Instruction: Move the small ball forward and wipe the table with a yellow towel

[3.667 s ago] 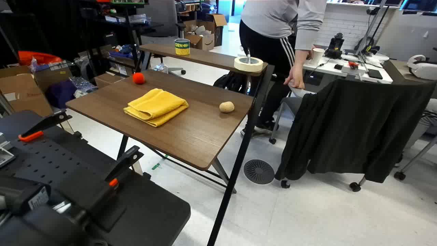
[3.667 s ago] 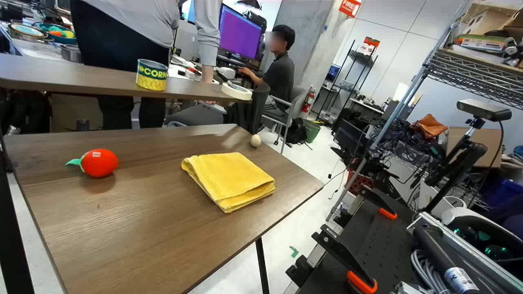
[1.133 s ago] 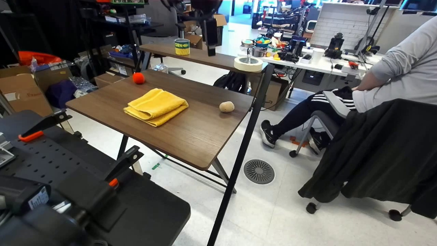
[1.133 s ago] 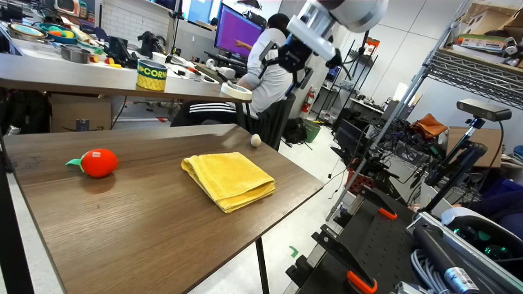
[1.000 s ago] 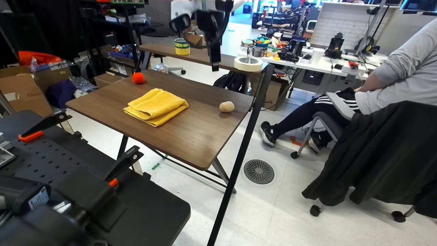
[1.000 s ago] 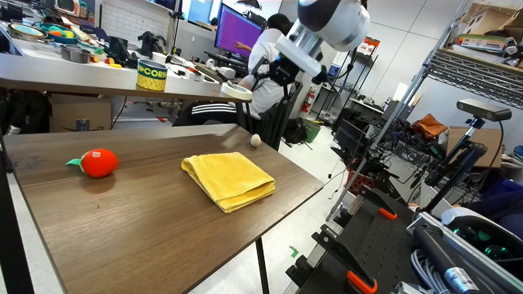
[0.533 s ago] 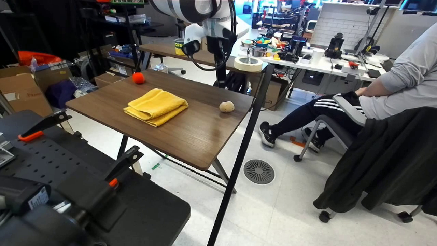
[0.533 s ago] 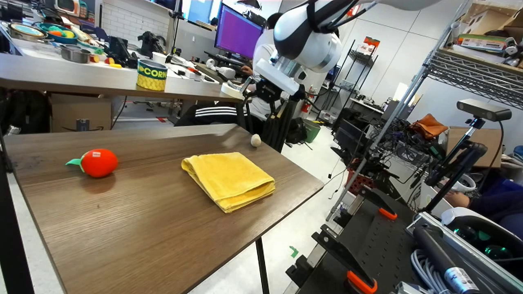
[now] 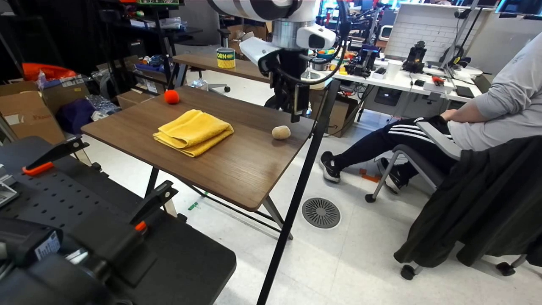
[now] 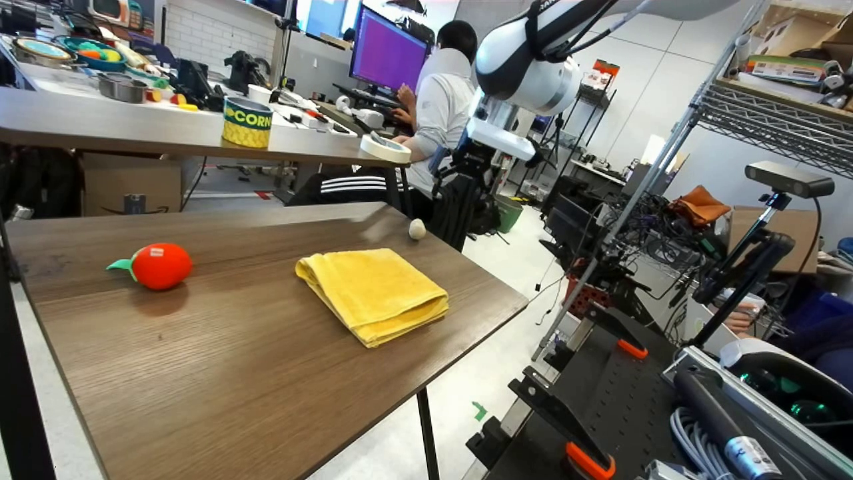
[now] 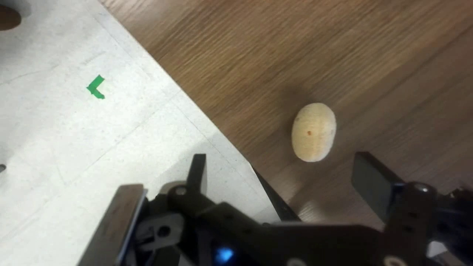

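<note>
1. ball (image 11: 314, 132): on the table (image 9: 250, 169), near its edge.
2. gripper (image 11: 280, 166): raised, fingers (image 11: 371, 183) wide apart, holding nothing.
3. advised: centre ball between fingers, then lower straight; a nudge could roll it off.
4. yellow towel (image 9: 194, 133): folded, well apart.

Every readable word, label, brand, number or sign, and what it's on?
"CORN" on the can, in an exterior view.
Sticker on the red toy: too small to read.
White label on the black device: too blurred.
Reddish print on the cardboard box: too blurred.
Label on the black tube: too blurred.
Nothing else readable; wrist view shows no text.
</note>
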